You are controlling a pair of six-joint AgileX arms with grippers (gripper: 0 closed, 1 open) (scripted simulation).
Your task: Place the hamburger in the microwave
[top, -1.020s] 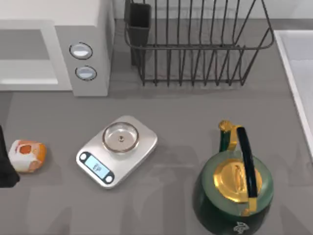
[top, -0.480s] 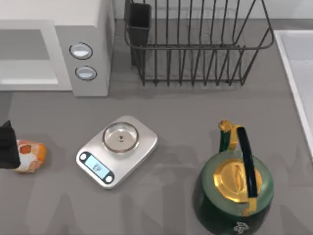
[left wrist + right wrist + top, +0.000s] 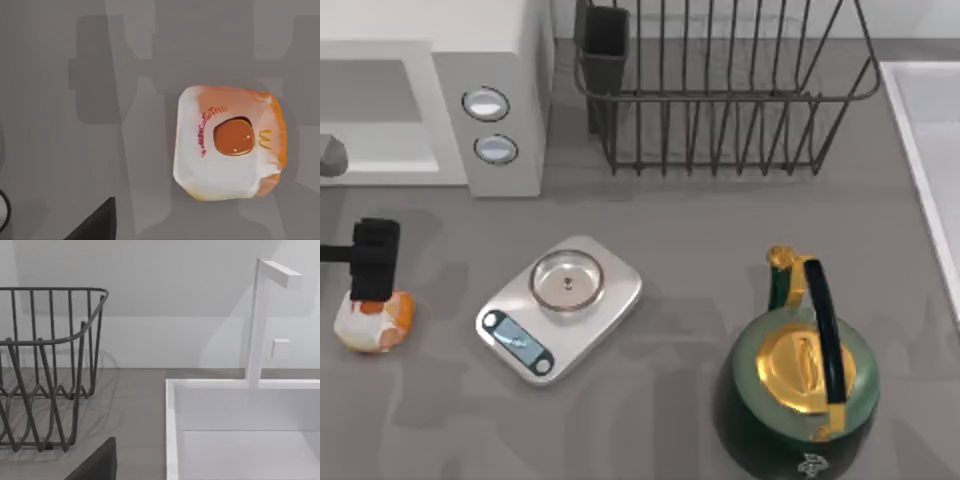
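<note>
Now the left end effector (image 3: pixel 372 262) has moved up from the hamburger's (image 3: pixel 375 320) left side to hang over its far edge, toward the microwave (image 3: pixel 490 100); whether its fingers are open I cannot tell. The hamburger sits on the counter (image 3: pixel 670 220), left of the scale (image 3: pixel 560 305).
</note>
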